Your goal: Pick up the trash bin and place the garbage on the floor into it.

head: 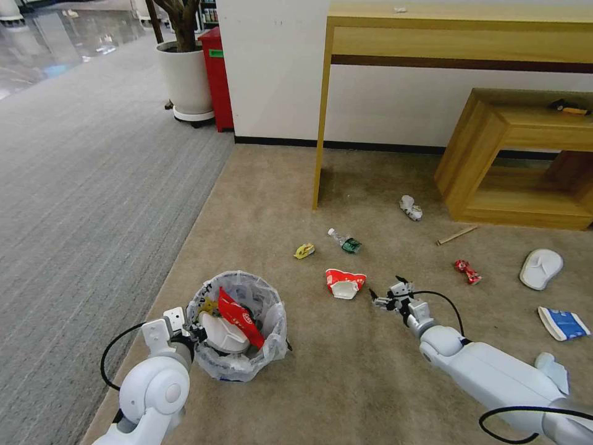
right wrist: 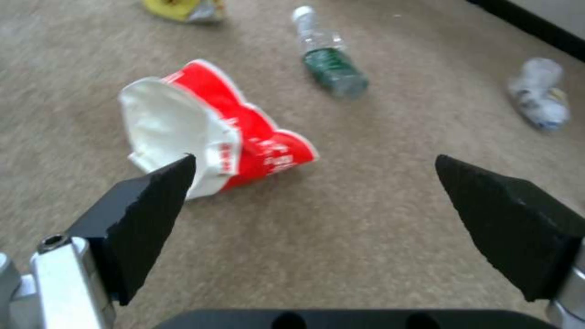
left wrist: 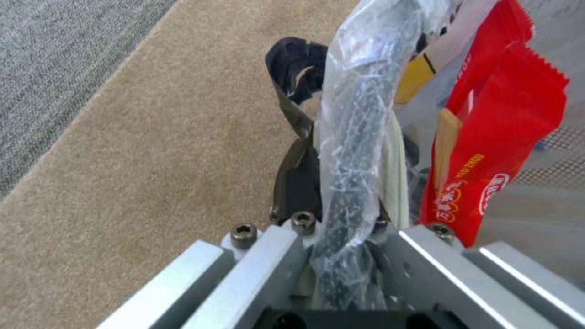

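Observation:
The trash bin [head: 247, 364], lined with a clear bag, stands on the beige floor [head: 346, 383] at my lower left. It holds a white slipper [head: 223, 334] and a red wrapper [head: 239, 318]. My left gripper [head: 196, 334] is shut on its rim [left wrist: 353, 137]. My right gripper [head: 384, 292] hangs open just above the carpet, to the right of a crushed red and white cup [head: 344, 283]. In the right wrist view the cup [right wrist: 213, 132] lies just beyond one finger [right wrist: 152, 205], and nothing is between the two.
Litter on the carpet: a small bottle [head: 346, 242], yellow wrapper [head: 304, 250], crumpled white piece [head: 411, 207], wooden stick [head: 457, 235], red wrapper [head: 467, 271], white slipper [head: 541, 267], blue-white packet [head: 562, 322]. A wooden desk leg [head: 321, 123] and low shelf [head: 488, 161] stand behind.

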Controlling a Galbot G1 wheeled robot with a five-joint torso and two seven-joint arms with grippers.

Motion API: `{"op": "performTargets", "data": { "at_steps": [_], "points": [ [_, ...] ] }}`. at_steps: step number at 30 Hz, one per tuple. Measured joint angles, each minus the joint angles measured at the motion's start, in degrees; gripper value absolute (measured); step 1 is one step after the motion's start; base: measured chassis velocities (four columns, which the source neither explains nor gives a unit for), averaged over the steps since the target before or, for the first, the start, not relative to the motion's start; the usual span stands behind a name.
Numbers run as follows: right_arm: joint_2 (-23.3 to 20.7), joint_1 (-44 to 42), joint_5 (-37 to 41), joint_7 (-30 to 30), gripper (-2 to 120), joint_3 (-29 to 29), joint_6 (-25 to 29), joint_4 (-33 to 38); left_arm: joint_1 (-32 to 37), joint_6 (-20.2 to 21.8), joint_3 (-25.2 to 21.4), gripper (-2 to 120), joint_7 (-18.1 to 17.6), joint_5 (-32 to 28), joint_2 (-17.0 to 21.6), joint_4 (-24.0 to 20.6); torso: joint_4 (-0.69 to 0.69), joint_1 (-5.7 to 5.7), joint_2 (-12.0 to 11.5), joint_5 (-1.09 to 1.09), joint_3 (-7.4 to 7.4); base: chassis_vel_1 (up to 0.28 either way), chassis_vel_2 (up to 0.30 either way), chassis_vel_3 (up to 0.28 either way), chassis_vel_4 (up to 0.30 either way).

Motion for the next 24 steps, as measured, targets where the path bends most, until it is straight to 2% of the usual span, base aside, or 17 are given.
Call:
{"op": "performTargets", "data": {
  "at_steps": [7, 11, 17, 24],
  "points": [
    [0.6, 2.8, -2.1, -2.9, 100, -4.1, 0.8, -3.6, -0.4, -0.2, 0.1, 0, 0.4, 0.4, -0.4, 0.0, 0.01, 0.0, 0.0, 0.01, 0.0, 0.0, 0.0, 0.0, 0.0],
    [0.9, 3.6, -3.0, -4.4, 100, -4.6, 1.1, -6.3, -0.9, -0.2, 0.4, 0, 0.4, 0.4, -0.5, 0.0, -0.01, 0.0, 0.0, 0.0, 0.0, 0.0, 0.0, 0.0, 0.0],
    [3.4, 5.8, -5.8, -9.2, 100, -5.4, 4.1, -14.5, -0.7, -0.2, 0.5, 0, 0.6, 0.4, -0.7, -0.4, 0.01, 0.0, 0.0, 0.0, 0.0, 0.0, 0.0, 0.0, 0.0],
    [5.7, 7.7, -8.4, -11.8, 100, -4.6, 7.3, -18.8, -0.5, -0.2, 0.5, 0, 0.7, 0.4, -0.6, -0.5, 0.0, 0.0, 0.0, 0.01, 0.0, 0.0, 0.0, 0.0, 0.0]
  ]
}}
